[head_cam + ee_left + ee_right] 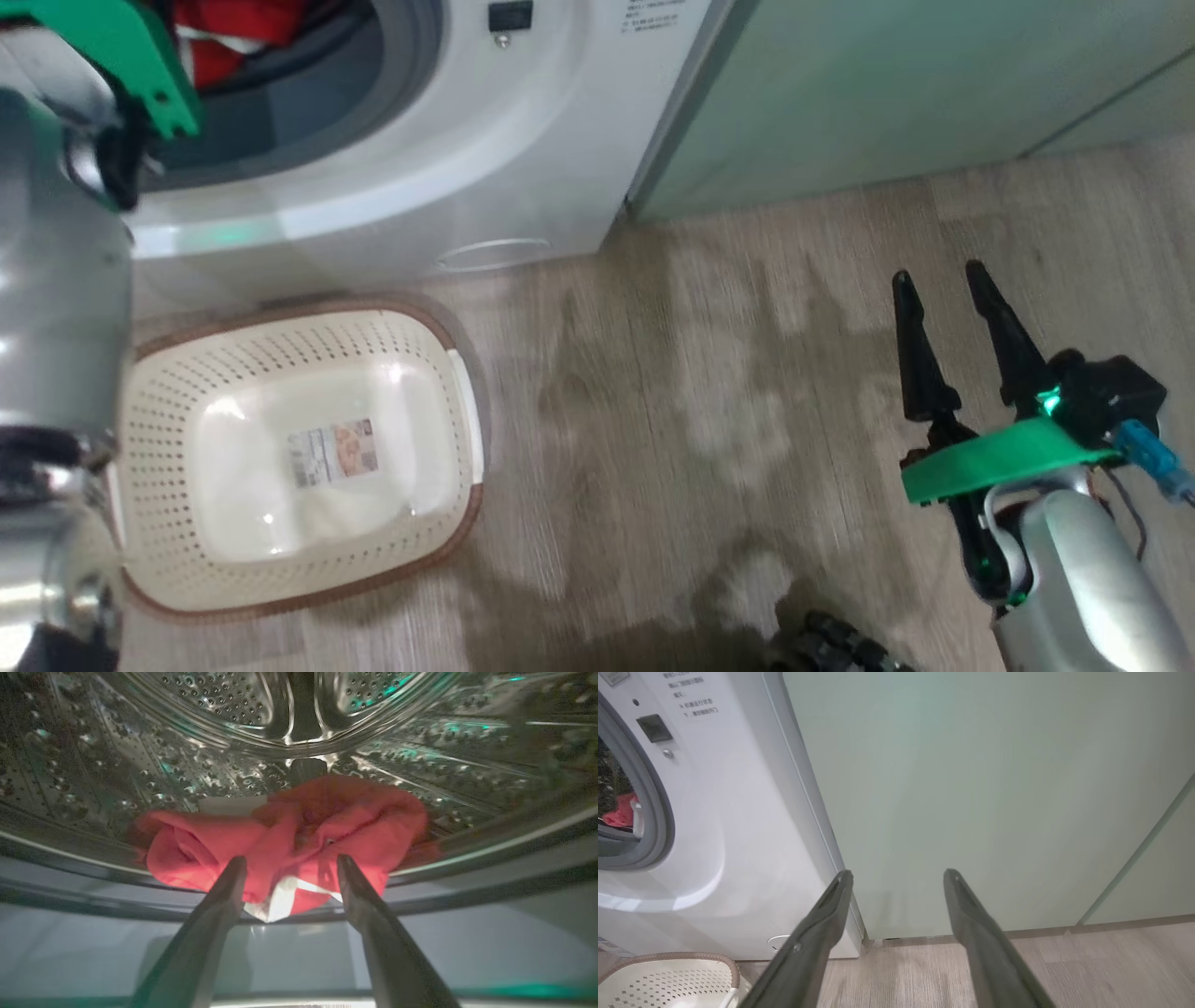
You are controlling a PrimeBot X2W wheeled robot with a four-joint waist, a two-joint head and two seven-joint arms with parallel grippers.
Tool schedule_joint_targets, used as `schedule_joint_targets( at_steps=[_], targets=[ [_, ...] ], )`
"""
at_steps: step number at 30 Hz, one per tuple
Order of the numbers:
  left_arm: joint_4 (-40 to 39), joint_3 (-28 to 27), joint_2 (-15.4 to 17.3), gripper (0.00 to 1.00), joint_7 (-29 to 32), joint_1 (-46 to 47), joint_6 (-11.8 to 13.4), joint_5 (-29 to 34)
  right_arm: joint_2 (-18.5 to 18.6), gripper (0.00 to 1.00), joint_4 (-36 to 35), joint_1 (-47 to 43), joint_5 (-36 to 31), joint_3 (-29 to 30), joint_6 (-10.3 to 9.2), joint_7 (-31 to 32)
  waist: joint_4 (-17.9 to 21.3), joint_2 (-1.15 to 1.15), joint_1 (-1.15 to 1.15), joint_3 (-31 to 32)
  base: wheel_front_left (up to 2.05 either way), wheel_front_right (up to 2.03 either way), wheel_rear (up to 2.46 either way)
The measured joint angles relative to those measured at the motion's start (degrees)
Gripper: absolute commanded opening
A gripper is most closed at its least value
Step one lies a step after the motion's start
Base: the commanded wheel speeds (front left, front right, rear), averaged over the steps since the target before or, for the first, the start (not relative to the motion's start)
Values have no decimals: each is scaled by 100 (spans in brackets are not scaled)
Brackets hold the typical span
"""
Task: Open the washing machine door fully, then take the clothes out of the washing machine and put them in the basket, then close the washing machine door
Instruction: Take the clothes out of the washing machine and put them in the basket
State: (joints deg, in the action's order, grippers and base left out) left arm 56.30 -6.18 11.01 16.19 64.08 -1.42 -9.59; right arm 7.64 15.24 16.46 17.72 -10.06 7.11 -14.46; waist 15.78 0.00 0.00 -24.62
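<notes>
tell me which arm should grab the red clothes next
Left. The left end effector, open, points at the clothes in the washing machine; the right end effector hangs over the floor.

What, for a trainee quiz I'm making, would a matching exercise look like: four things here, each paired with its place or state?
Things:
1. clothes
2. basket
3. left hand
4. right hand

Places or states:
A. empty, standing on the floor
B. open, above bare floor
C. lying in the drum
D. open, pointing into the drum

Pairs: 1-C, 2-A, 3-D, 4-B
</notes>
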Motion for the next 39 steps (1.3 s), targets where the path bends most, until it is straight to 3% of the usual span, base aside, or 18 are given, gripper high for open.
schedule_joint_targets(
  at_steps=[9,18,19,22,32,39],
  targets=[
    [679,98,296,100,487,923,144,57,-53,100,-59,275,2,-69,0,0,172,0,0,-574,0,0,0],
    [1337,234,428,100,776,988,94,108,-65,100,-51,339,60,-71,0,0,266,0,0,-741,0,0,0],
    [1382,269,447,89,775,987,93,109,-66,100,-47,339,60,-71,0,0,264,0,0,-734,0,0,0],
    [1463,331,464,0,630,968,92,149,-70,100,-34,339,60,-71,0,0,249,0,0,-694,0,0,0],
    [1621,511,356,0,30,694,-109,157,-65,100,66,324,60,-93,0,0,154,0,0,-376,0,0,0],
    [1706,697,-29,0,-498,-76,-278,156,7,100,172,-31,59,-56,0,0,-5,0,0,169,0,0,0]
  ],
)
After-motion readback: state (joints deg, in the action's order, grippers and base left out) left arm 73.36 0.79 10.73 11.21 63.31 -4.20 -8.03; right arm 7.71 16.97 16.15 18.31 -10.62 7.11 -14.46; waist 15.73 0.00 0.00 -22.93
